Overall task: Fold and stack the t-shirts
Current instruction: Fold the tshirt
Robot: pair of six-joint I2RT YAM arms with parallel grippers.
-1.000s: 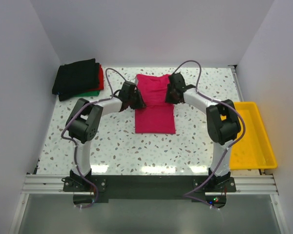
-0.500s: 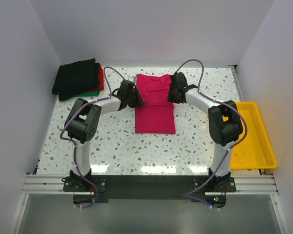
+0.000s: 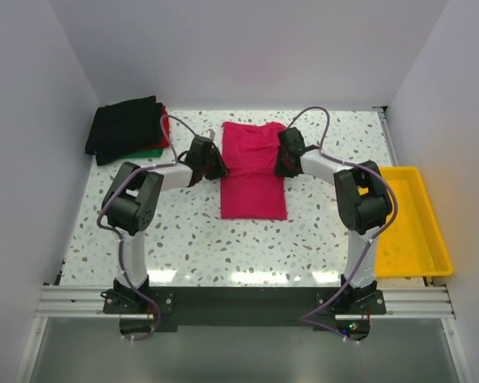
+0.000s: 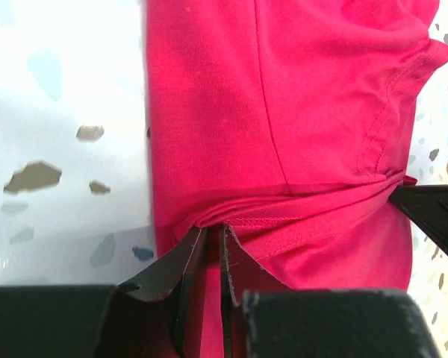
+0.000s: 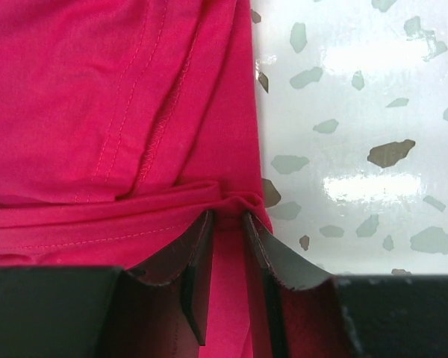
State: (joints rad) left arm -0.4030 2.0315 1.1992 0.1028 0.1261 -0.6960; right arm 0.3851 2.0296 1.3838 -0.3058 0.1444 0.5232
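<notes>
the pink t-shirt (image 3: 253, 191) lies partly folded in the middle of the table (image 3: 303, 239), with a rumpled fold running across it. the left gripper (image 4: 213, 233) pinches that fold at the shirt's left edge, fingers narrow with cloth between them. the right gripper (image 5: 228, 218) pinches the right edge the same way. a stack of folded t-shirts (image 3: 128, 128), black over red and green, sits at the far left corner. a yellow tray (image 3: 419, 239) lies beside the table's right edge.
</notes>
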